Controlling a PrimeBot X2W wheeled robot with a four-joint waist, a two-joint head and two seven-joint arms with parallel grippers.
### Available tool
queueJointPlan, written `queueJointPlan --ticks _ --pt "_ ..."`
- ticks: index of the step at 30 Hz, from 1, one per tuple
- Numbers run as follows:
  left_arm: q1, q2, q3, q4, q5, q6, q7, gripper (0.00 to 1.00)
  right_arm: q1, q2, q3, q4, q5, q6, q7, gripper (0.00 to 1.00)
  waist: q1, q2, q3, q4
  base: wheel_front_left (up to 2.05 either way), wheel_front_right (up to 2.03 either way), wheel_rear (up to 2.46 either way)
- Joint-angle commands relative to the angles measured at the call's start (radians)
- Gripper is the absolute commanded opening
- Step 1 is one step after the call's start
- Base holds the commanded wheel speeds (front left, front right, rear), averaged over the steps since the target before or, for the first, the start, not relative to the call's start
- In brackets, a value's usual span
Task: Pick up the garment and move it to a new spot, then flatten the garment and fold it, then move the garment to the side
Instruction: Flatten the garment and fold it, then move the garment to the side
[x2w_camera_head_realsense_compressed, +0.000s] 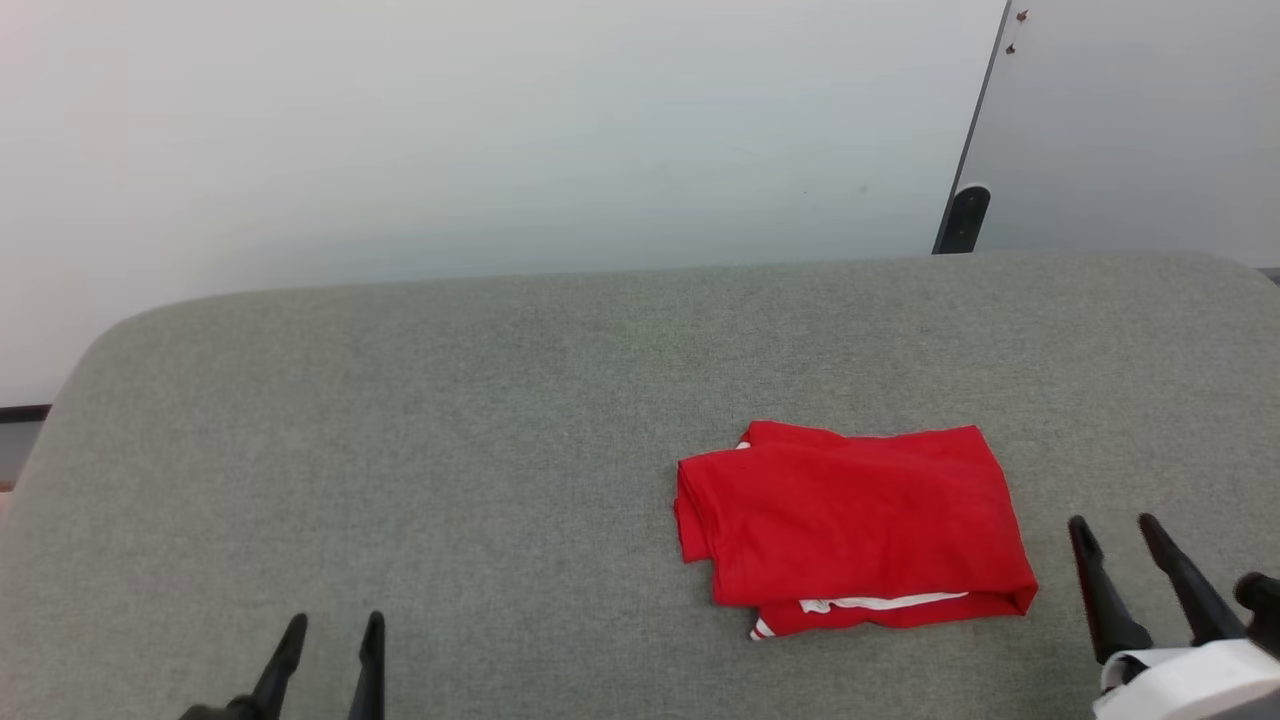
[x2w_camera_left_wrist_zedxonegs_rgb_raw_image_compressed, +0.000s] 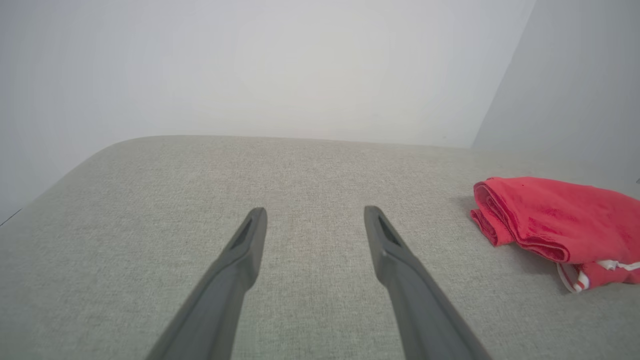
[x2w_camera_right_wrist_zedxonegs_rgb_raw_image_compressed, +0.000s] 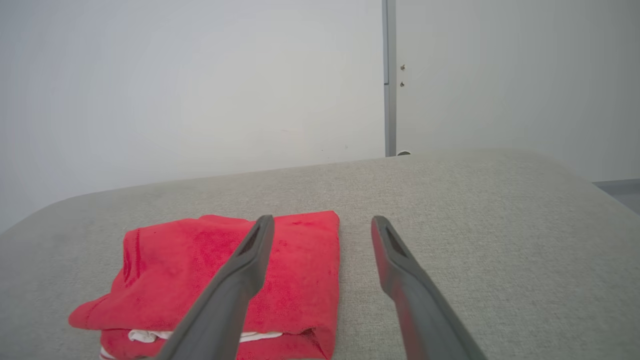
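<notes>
The garment (x2w_camera_head_realsense_compressed: 850, 515) was plain red, with a white edge and red-and-white striped trim. The padded surface (x2w_camera_head_realsense_compressed: 450, 450) was flecked grey-green, the wall (x2w_camera_head_realsense_compressed: 450, 130) white. The left gripper (x2w_camera_head_realsense_compressed: 337, 619) and right gripper (x2w_camera_head_realsense_compressed: 1112, 520) were black.

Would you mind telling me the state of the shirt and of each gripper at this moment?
Shirt: folded into a compact stack, lying on the grey padded surface, white trim showing at its near edge, held by nothing.
Left gripper: open, empty, well apart from the shirt.
Right gripper: open, empty, beside the shirt's right edge, not gripping it.
</notes>
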Motion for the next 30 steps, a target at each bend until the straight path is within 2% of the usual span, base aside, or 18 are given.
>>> queueJointPlan --ticks 1,8,19,25,30 --pt "0.022 -0.008 0.008 -0.015 -0.002 0.005 0.001 1.00 0.022 0.002 -0.017 -0.018 -0.007 -0.002 0.006 1.00 0.0000 0.0000 0.003 0.002 0.00 0.00 0.00" --pt "0.057 -0.011 0.006 -0.052 -0.004 0.010 0.001 1.00 0.062 0.021 -0.067 -0.079 -0.032 -0.002 0.039 1.00 0.0000 0.0000 0.012 0.006 0.00 0.00 0.00" --pt "0.044 -0.007 -0.005 -0.062 -0.010 0.019 0.003 1.00 0.076 0.039 -0.077 -0.116 -0.053 -0.002 0.069 1.00 0.0000 0.0000 0.009 0.007 0.00 0.00 0.00" --pt "0.041 -0.009 -0.012 -0.064 -0.014 0.022 0.003 1.00 0.069 0.041 -0.064 -0.121 -0.054 -0.002 0.085 1.00 0.0000 0.0000 0.013 0.016 0.00 0.00 0.00" --pt "0.034 -0.016 -0.018 -0.067 -0.018 0.026 0.003 1.00 0.016 0.012 -0.020 -0.117 -0.037 -0.002 0.158 1.00 0.0000 0.0000 0.022 0.028 0.00 0.00 0.00"
